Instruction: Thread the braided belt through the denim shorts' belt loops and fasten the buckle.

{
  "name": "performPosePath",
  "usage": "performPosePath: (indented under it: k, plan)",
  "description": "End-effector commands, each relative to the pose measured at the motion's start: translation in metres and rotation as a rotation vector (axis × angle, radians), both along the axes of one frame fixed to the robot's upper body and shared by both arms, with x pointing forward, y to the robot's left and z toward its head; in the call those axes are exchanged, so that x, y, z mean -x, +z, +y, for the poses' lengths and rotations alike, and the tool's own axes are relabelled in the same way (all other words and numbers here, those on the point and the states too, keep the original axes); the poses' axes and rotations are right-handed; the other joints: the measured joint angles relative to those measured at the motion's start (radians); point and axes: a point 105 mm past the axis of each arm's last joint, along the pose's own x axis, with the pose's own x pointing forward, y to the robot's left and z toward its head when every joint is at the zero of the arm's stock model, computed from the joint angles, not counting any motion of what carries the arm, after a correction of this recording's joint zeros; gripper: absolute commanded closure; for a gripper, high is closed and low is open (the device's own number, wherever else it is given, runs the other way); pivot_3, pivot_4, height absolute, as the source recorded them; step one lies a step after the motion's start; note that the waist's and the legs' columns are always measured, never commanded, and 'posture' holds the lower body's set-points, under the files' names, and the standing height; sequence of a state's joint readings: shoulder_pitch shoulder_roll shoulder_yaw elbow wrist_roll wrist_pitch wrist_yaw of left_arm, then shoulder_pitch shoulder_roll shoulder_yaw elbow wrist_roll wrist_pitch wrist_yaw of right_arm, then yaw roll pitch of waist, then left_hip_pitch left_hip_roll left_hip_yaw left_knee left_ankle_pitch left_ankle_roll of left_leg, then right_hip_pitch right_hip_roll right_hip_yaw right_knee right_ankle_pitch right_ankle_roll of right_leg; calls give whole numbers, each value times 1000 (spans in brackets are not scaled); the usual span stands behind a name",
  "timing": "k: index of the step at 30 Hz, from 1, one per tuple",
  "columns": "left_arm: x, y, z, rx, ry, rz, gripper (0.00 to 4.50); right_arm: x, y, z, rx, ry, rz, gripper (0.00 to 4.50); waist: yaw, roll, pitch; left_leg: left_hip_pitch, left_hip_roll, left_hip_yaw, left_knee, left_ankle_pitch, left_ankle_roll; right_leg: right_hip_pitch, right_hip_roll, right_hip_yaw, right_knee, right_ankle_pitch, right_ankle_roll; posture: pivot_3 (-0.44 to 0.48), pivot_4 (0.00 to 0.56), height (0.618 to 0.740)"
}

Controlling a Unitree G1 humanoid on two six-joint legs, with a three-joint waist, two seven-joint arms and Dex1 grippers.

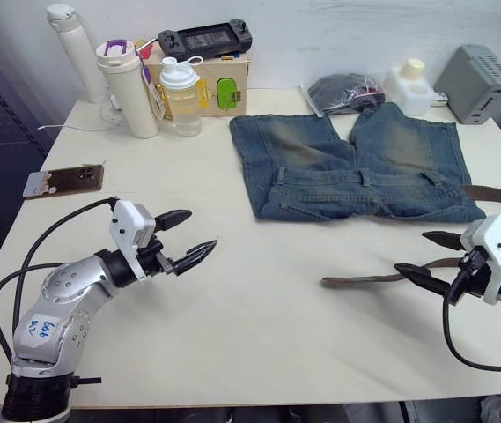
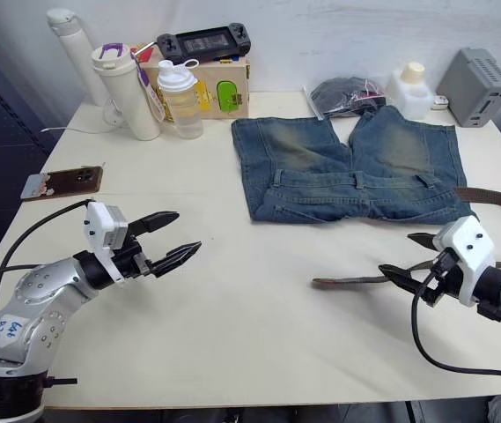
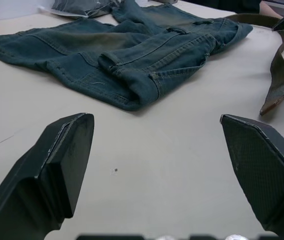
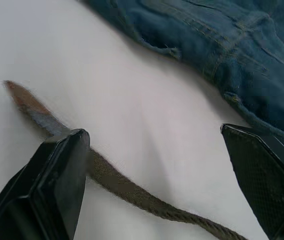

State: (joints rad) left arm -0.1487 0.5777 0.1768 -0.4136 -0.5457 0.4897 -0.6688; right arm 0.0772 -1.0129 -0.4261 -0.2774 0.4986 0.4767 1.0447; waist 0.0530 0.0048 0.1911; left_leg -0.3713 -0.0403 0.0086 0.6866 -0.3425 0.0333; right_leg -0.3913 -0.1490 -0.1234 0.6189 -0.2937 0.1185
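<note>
The denim shorts [image 1: 356, 163] lie flat at the far middle of the table, waistband toward me, with a belt loop [image 1: 365, 177] on the band. The braided belt [image 1: 369, 279] lies loose on the table in front of the shorts. Its tip points left, and the strap curves round the right side up to the shorts' right corner [image 1: 497, 196]. The buckle is out of view. My right gripper [image 1: 411, 252] is open just over the strap near its tip, one finger [image 4: 57, 180] above the belt [image 4: 127, 187]. My left gripper [image 1: 199, 231] is open over bare table at the left, holding nothing.
At the far left stand three bottles [image 1: 127, 88] and a wooden box [image 1: 224, 84] with a game console on top. A phone [image 1: 63, 180] lies at the left edge. A black bag [image 1: 347, 91], a white container [image 1: 411, 84] and a grey box [image 1: 477, 82] sit behind the shorts.
</note>
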Motion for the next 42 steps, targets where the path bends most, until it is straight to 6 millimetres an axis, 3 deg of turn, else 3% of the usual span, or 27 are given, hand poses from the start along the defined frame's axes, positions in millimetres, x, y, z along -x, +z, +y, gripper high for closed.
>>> performPosePath:
  k: [1,4,10,13,20,21,24,28,31,34,38,42]
  plan:
    - [2,3,-3,1,-25,-13,99,10,3,18,69,190,88,0,-1,0,0,0,0,0,0,0,0,0,0,0,0,0,0,0,150,687]
    - [6,3,-5,7,-28,-11,99,7,-4,14,181,239,135,0,-1,0,0,0,1,0,0,0,0,0,0,0,-1,0,0,0,150,687]
    - [16,-3,-8,22,-10,9,99,-17,-29,-10,397,175,157,0,-2,-1,0,0,0,0,0,0,0,0,-1,0,-1,0,0,0,150,687]
    - [19,-3,-6,27,12,13,0,-19,-40,-11,420,200,174,803,0,-1,1,0,0,-1,1,0,0,0,-1,0,-5,0,0,0,150,687]
    - [19,0,0,11,23,7,0,-16,-52,2,389,264,205,4247,-1,0,0,0,1,0,1,0,-1,0,0,0,-5,0,0,0,150,687]
    - [19,2,1,6,22,3,0,-16,-53,3,388,266,207,4436,-1,0,0,0,1,-1,1,0,-1,0,0,-1,-5,0,0,0,150,687]
    - [11,14,9,-2,27,-29,0,-11,-48,10,409,326,187,4436,0,0,1,0,1,-1,3,0,-1,1,0,-1,-5,0,0,0,150,687]
    - [-2,39,12,-90,-90,-98,0,0,-1,58,256,474,134,4436,-1,2,2,-1,2,-2,5,-1,-2,1,0,-2,-3,0,0,0,150,687]
    - [-16,63,-13,-103,-261,-147,0,-2,11,75,276,525,80,4436,0,2,2,-3,2,-3,8,-2,-3,0,1,-4,-3,0,-1,0,150,687]
    - [-18,75,-37,-36,-393,-123,0,-4,13,83,292,533,62,4436,6,2,2,-5,0,-6,10,-3,-2,1,0,-7,-1,1,0,0,150,687]
    - [1,65,-72,-6,-631,-28,0,-5,20,93,298,554,30,4436,-5,1,3,-7,-1,-4,12,-4,1,1,0,-7,-1,1,1,0,150,687]
    - [14,55,-83,-27,-753,19,0,-4,22,100,302,565,16,4436,-20,0,3,-8,2,-3,12,-4,1,-1,1,-7,1,1,1,0,150,687]
